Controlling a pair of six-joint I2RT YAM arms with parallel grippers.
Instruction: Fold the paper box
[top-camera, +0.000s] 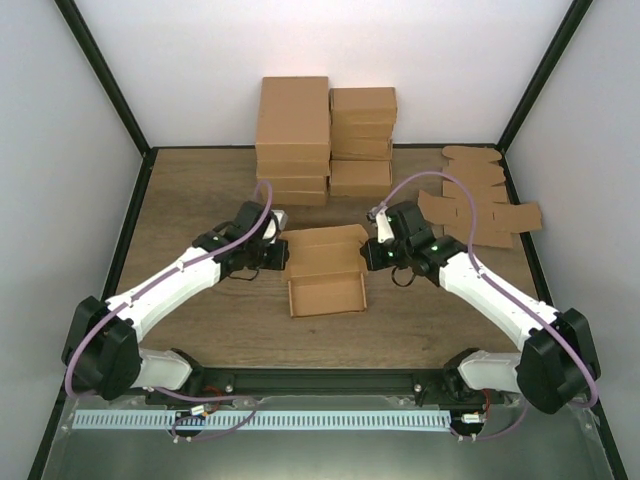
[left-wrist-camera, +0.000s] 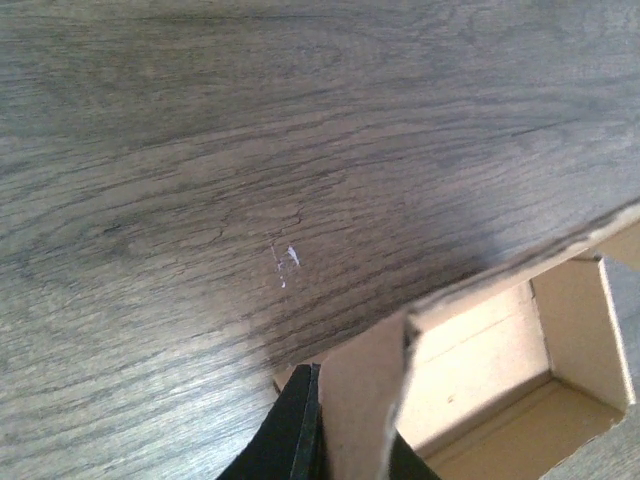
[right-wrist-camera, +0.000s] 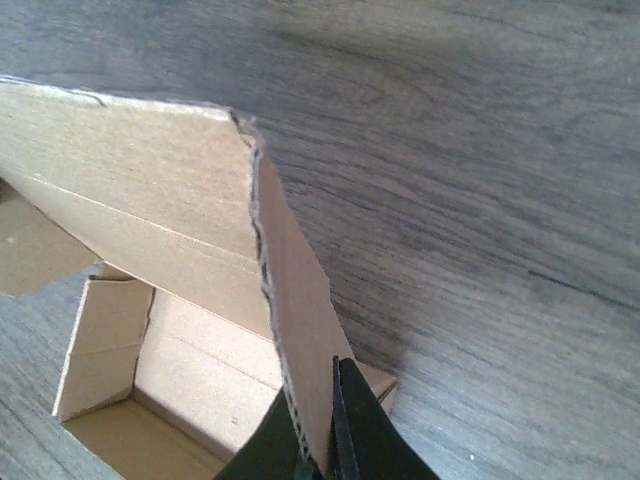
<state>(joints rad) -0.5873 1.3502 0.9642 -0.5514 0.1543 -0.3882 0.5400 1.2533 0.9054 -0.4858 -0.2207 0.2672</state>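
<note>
now brown paper box (top-camera: 326, 268) half-formed, lid up; left gripper (left-wrist-camera: 350, 442), right gripper (right-wrist-camera: 318, 442) clamped on its flaps.

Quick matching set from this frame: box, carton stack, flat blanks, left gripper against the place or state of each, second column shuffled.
Column 1:
1. paper box
2. stacked cartons
3. flat blanks
4. left gripper

Column 2:
A. far right corner, lying flat
B. shut on a flap of the box
C. centre, partly folded, top open
D. far edge, middle

Pairs: 1-C, 2-D, 3-A, 4-B
</note>
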